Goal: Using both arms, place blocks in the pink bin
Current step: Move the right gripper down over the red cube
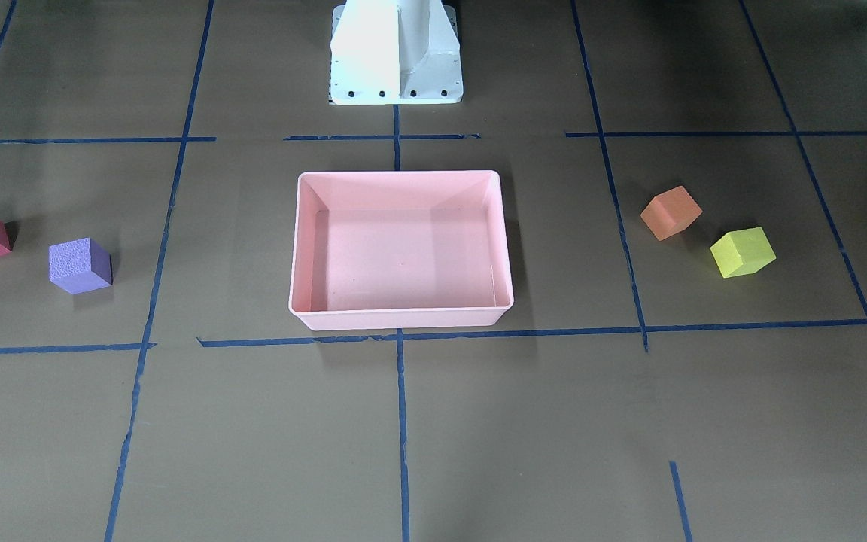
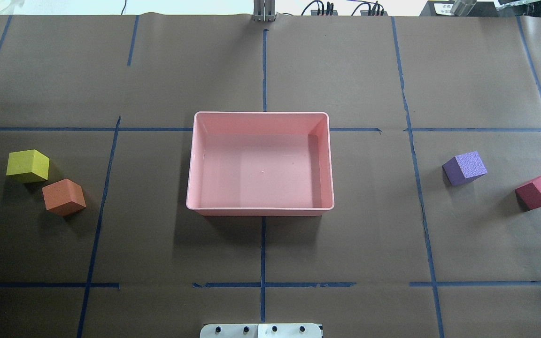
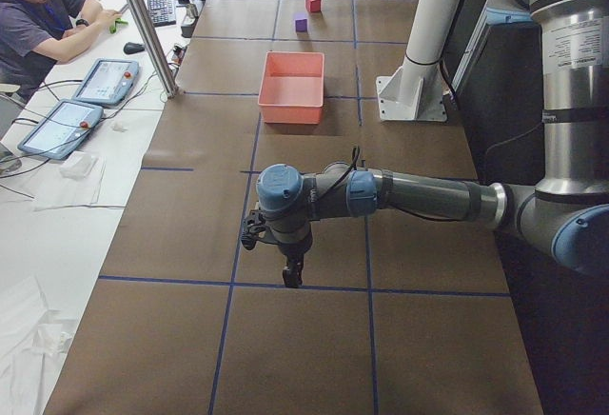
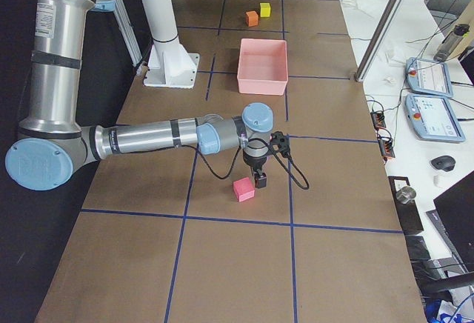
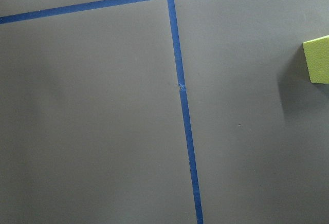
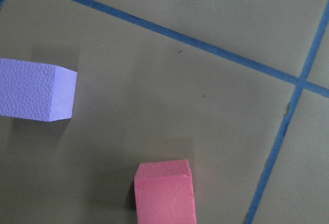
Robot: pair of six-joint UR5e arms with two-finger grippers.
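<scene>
The pink bin (image 2: pixel 261 210) stands empty at the table's middle. The yellow block (image 2: pixel 28 165) and the orange block (image 2: pixel 64 196) lie on the robot's left. The purple block (image 2: pixel 464 168) and the red block (image 2: pixel 540 190) lie on its right. My left gripper (image 3: pixel 292 272) hangs over the table and shows only in the exterior left view. Its wrist view catches the yellow block's edge (image 5: pixel 317 59). My right gripper (image 4: pixel 261 181) hangs just beside the red block (image 4: pixel 244 189). Its wrist view shows the purple block (image 6: pixel 36 90) and the red block (image 6: pixel 164 190). I cannot tell whether either gripper is open.
The white pedestal base (image 1: pixel 396 53) stands behind the bin. Blue tape lines (image 2: pixel 263 253) cross the brown table cover. An operator (image 3: pixel 38 15) sits at a side desk with tablets (image 3: pixel 105 80) beyond the table's far edge.
</scene>
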